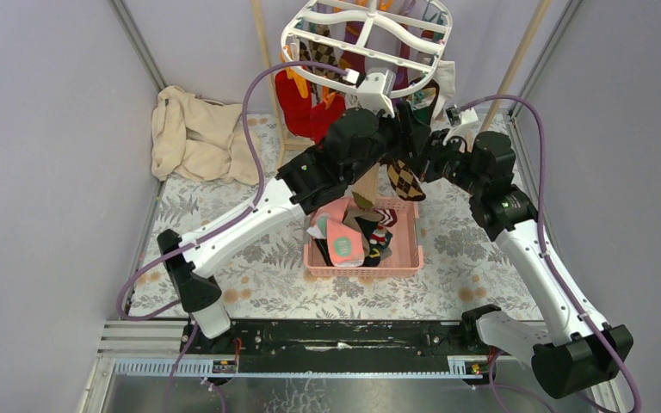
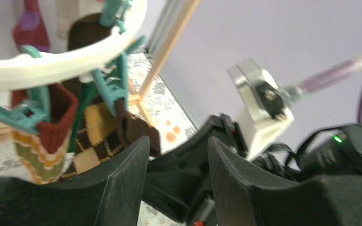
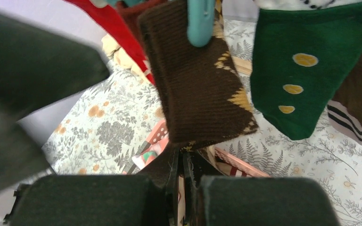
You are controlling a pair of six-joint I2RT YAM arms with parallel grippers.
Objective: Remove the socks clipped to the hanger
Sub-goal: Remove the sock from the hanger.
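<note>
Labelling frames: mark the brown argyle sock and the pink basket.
brown argyle sock point(image 3: 193, 94), right wrist view, on its ribbed cuff.
pink basket point(image 1: 411, 237), top external view, on its right wall.

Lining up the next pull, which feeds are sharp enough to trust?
Top external: evenly lit and sharp, no glare on the hanger. Left wrist: motion blur smears the teal clips. Right wrist: brown argyle sock crisp; right gripper dark and soft up close.

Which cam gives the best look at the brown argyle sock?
Right wrist: the brown argyle sock fills the centre, hung from a teal clip, its lower edge at the shut fingers. Top external shows only a small patch. Left wrist shows an argyle patch behind clips, maybe the same sock.
</note>
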